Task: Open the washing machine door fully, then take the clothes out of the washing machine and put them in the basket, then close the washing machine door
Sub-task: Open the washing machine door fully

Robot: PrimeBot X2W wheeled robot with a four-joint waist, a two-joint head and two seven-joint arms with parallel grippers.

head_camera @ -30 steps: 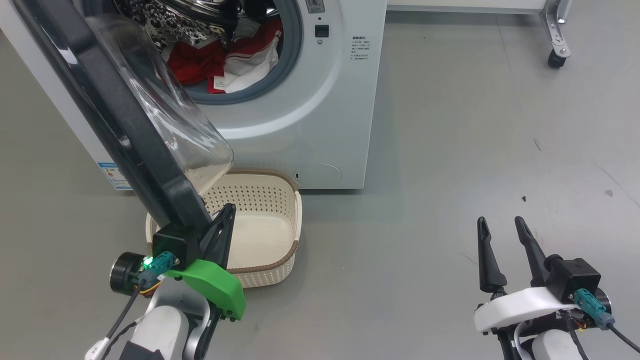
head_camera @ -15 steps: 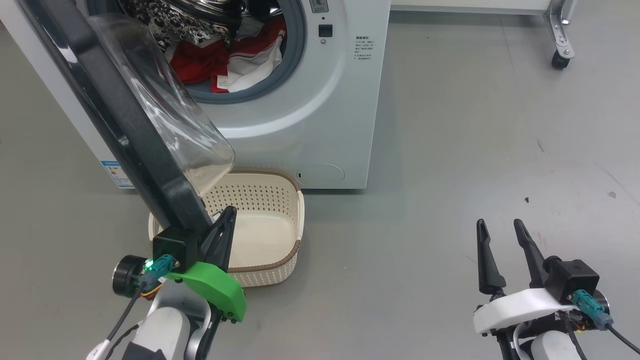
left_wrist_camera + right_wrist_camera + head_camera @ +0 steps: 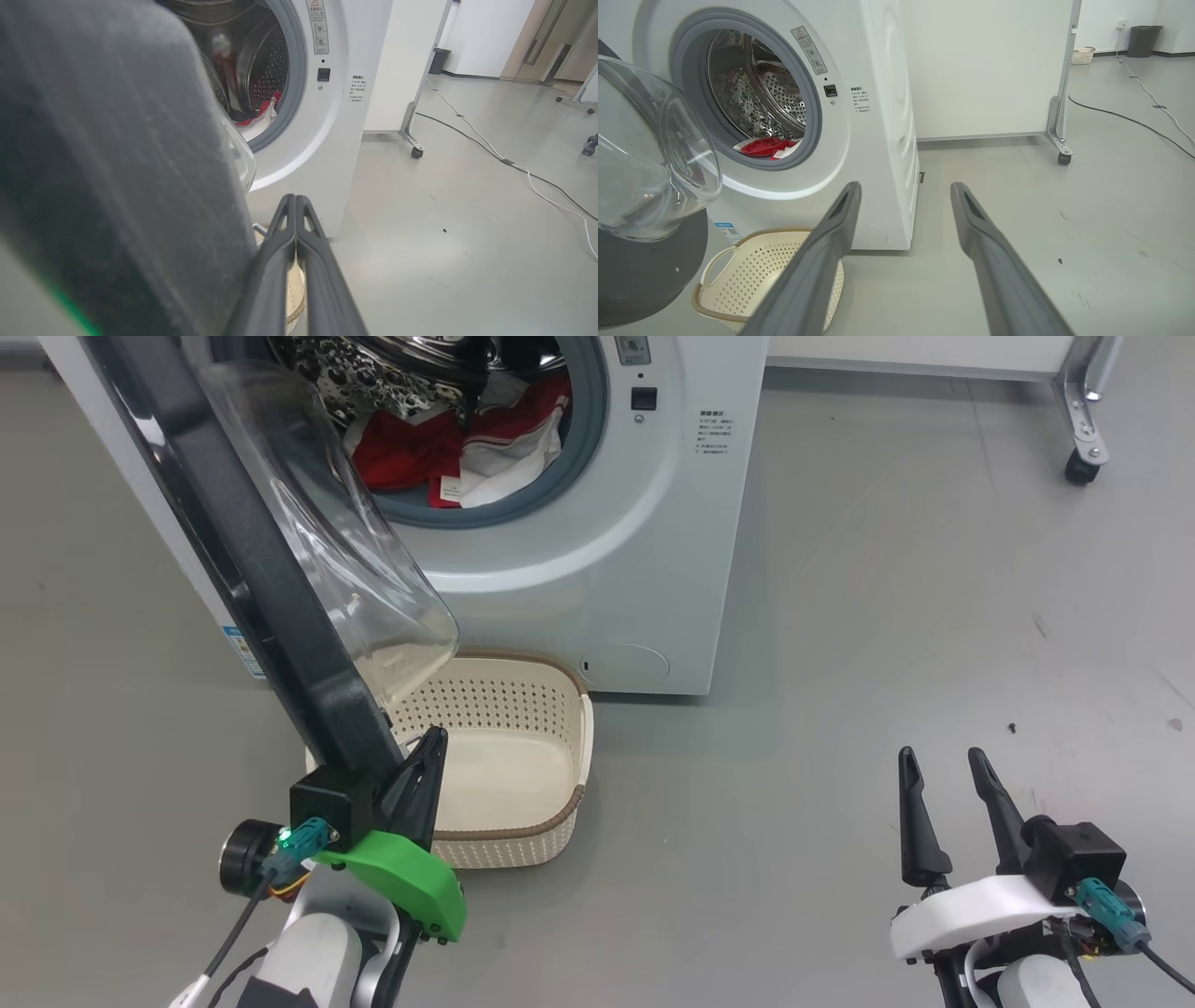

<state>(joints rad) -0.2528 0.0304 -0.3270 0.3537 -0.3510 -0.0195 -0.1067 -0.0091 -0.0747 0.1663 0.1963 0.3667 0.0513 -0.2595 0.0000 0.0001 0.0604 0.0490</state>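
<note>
Washing machine door [image 3: 252, 560] stands swung out on the left, its black ring and glass bowl above the left side of the basket [image 3: 509, 845]. Your left gripper [image 3: 431, 747], fingers pinched together on nothing, sits just beside the door's lower edge, so I judge you're in the opening step with the door not yet fully back. Further right the red and white clothes [image 3: 420, 448] lie in the drum of the washing machine [image 3: 607, 569], and your right gripper [image 3: 941, 756] hangs splayed and empty well apart. Next, push the door wider, then reach that gripper into the drum.
</note>
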